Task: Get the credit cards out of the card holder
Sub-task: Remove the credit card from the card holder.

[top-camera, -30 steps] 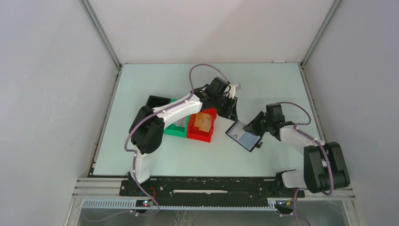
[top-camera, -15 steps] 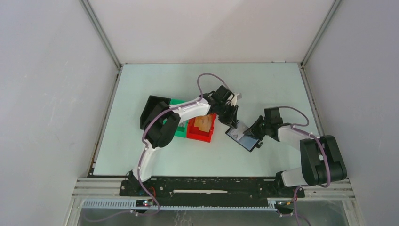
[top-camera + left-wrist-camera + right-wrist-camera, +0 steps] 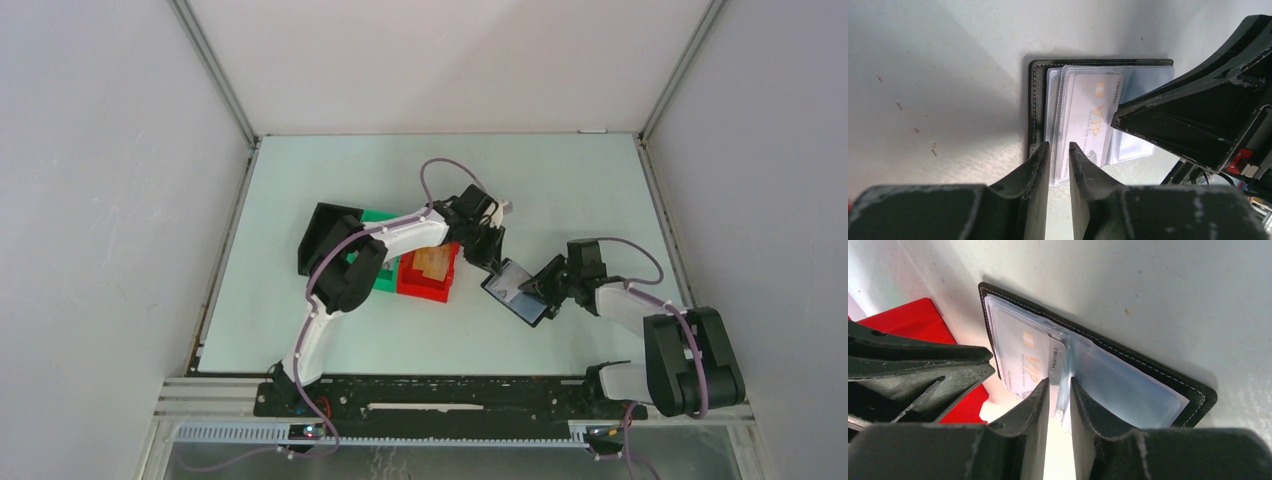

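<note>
The black card holder (image 3: 512, 291) lies open between my two grippers, right of the red bin. The left wrist view shows its black edge (image 3: 1034, 100), clear sleeves, and a white credit card (image 3: 1093, 115) marked VIP. Pale blue cards (image 3: 1128, 387) fill its other half. My left gripper (image 3: 494, 264) has its jaws nearly closed around the edge of the sleeved cards (image 3: 1059, 150). My right gripper (image 3: 545, 290) is slightly open over the sleeve stack at the holder's middle (image 3: 1059, 390). The VIP card (image 3: 1025, 362) lies just left of its fingers.
A red bin (image 3: 428, 270) holding a tan item sits just left of the holder and also shows in the right wrist view (image 3: 923, 320). A green bin (image 3: 372, 275) and a black bin (image 3: 325, 232) stand further left. The two grippers sit very close together.
My left gripper came down onto the card holder's edge. My right gripper and the holder shifted slightly and settled lower.
</note>
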Motion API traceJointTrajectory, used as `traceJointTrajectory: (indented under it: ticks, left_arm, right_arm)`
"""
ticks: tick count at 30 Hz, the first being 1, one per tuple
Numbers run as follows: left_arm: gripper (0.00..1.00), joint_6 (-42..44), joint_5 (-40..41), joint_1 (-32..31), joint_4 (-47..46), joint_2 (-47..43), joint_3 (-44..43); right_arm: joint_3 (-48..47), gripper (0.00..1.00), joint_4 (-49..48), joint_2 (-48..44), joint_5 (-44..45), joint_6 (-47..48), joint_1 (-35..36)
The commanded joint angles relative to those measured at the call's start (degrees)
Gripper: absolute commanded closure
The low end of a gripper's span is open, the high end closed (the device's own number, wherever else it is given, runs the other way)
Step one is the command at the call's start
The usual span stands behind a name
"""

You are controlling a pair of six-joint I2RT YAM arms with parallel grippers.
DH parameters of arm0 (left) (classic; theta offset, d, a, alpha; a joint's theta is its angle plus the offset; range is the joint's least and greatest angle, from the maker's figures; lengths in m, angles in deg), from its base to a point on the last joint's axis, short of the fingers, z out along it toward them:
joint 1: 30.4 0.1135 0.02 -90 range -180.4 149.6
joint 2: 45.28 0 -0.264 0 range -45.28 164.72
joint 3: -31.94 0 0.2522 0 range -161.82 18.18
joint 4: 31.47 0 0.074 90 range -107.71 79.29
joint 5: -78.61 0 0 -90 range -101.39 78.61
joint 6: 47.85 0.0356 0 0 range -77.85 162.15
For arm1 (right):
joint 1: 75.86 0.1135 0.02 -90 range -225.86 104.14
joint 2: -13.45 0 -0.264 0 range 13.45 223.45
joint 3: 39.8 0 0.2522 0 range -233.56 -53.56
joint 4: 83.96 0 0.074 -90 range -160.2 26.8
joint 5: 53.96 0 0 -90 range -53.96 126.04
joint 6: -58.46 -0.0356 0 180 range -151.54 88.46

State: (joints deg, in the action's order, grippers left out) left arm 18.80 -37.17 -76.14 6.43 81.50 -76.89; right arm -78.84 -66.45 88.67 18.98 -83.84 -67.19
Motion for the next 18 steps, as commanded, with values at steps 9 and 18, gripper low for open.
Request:
traceJointTrajectory:
  ticks: [9, 18]
  left_arm:
    - [0.75, 1.10, -1.76, -0.38, 0.20, 1.30, 0.02]
    - [0.76, 0.68, -2.15, -0.40, 0.69, 2.31, 0.32]
  right_arm:
    - [5.02, 0.71, -10.40, -0.29, -2.36, -5.14, -0.49]
    - [6.91, 0.76, -12.75, -2.69, -2.22, -5.55, -0.58]
